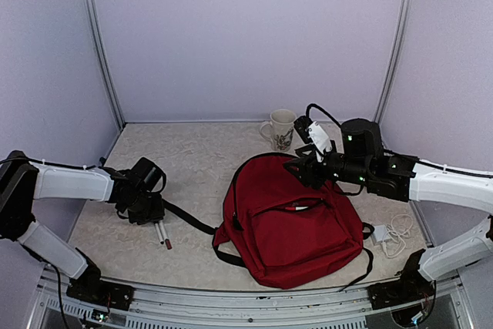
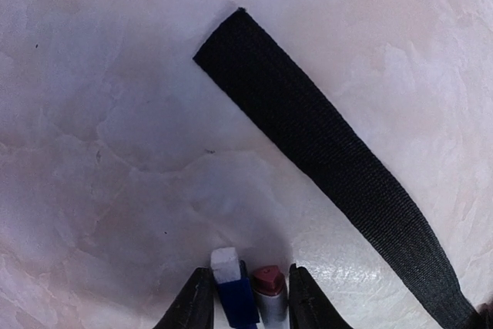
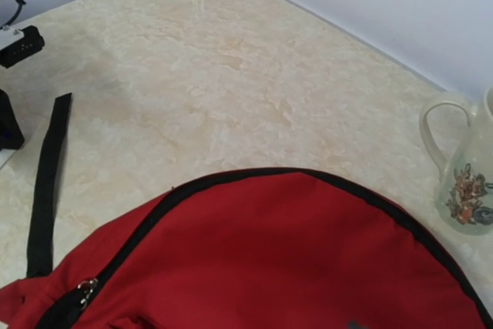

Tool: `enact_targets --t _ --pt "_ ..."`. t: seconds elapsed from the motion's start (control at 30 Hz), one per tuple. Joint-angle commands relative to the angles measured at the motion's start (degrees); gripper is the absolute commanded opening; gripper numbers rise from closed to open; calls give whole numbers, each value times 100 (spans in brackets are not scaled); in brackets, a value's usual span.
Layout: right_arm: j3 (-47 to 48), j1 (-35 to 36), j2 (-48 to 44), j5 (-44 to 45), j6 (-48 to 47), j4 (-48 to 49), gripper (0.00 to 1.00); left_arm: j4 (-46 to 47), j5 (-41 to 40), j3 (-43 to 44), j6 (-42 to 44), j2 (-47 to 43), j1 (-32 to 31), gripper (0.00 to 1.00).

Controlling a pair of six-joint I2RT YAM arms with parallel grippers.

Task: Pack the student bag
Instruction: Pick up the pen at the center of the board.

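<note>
Two markers (image 2: 234, 298), between the open fingers of the left end effector (image 2: 249, 289), need carrying to the student bag (image 1: 296, 225); the right end effector (image 1: 300, 169) is part open.

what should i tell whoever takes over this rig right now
Left hand: part open around two markers, one blue with a white end, one grey with a red end, at the table surface.
Right hand: at the top edge of the large dark red fabric backpack; part open.
Backpack lies mid-table, its black strap trailing toward the left hand.
Done: markers reached; nothing seen inside the backpack.
Left: get the markers into the backpack; white ceramic mug and white charger with cable sit outside it.
</note>
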Motion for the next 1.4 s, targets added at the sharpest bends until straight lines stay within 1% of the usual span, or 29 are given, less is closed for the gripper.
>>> enact_targets --t 0.0,0.03,0.07,0.13,0.2,0.3,0.33,0.4,0.43,0.5,0.87,1.17,1.27,1.37 --pt "17 52 63 56 -46 -17 53 132 71 -110 69 27 142 32" --pt "34 55 78 33 -51 -17 54 116 86 -100 84 -23 147 32" --pt "42 55 99 22 -47 -6 54 79 76 -87 99 -95 141 35" --pt "36 52 142 12 -54 15 54 -67 -22 -38 133 -263 151 45" --pt "72 53 203 -9 -64 11 54 -288 -174 87 168 -438 160 51" --pt "142 54 291 -68 -72 -20 53 -510 -299 83 218 -674 214 54" --pt "166 50 317 -83 -79 -28 54 -531 -286 9 219 -710 240 54" --pt "209 52 349 -102 -73 -36 54 -486 -204 -152 204 -731 289 46" --pt "218 53 364 -111 -73 -34 54 -440 -141 -225 195 -727 304 41" --pt "250 53 386 -126 -73 -42 54 -339 -46 -317 169 -678 303 36" --pt "213 52 331 -89 -58 -121 54 38 148 -413 248 -352 301 35" --pt "305 53 435 -107 -108 -143 54 99 218 -409 298 -262 300 35" --pt "314 55 433 -98 -116 -136 54 173 356 -549 230 -208 303 29" --pt "325 51 415 -63 -132 -156 54 280 453 -660 161 -228 290 18"
